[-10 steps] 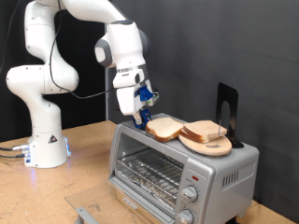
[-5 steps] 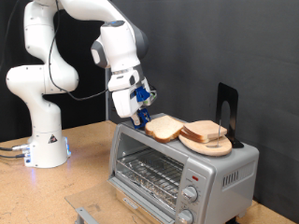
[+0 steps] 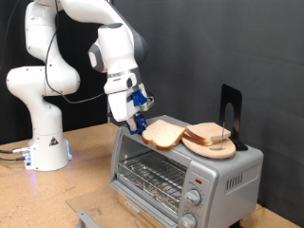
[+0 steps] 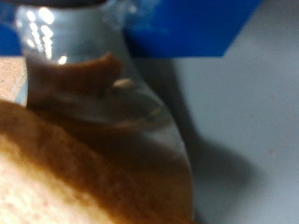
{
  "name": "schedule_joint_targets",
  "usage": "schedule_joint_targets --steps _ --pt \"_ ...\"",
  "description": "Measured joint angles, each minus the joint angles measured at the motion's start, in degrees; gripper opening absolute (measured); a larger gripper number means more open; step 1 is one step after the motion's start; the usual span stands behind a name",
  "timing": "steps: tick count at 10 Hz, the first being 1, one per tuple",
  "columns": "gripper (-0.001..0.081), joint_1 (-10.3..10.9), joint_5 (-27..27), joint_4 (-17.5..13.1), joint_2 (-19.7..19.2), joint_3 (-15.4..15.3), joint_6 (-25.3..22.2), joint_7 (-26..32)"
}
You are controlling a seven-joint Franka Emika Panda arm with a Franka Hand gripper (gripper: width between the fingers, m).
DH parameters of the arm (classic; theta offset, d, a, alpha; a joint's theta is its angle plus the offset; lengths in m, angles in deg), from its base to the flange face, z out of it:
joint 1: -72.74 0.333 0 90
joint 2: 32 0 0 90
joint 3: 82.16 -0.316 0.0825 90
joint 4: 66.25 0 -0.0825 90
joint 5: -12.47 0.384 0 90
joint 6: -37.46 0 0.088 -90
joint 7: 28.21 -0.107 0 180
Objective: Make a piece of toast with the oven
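Observation:
The silver oven (image 3: 180,171) stands on the wooden table at the exterior view's lower right, with its wire rack showing through the front. My gripper (image 3: 140,122), with blue fingertips, is over the oven top's left edge and is shut on the left end of the piece of toast (image 3: 163,135). The slice is tilted, and its right end is near the oven top. In the wrist view, a shiny finger (image 4: 103,89) and the slice's tan face and brown crust (image 4: 56,173) fill the blurred picture.
Other slices (image 3: 209,136) lie stacked on a round wooden board (image 3: 220,151) on the oven top, with a black stand (image 3: 231,112) behind them. The arm's white base (image 3: 46,142) is at the left. The glass door hangs open in front of the oven.
My gripper has moved left and slightly down with the slice in it. The slice has moved only a little towards the oven top's left edge.

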Motion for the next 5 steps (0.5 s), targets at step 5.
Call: schedule_joint_targets --steps 5 --pt "0.0404 -1.1 -3.6 0.5 0.0 0.1 1.6 4.1"
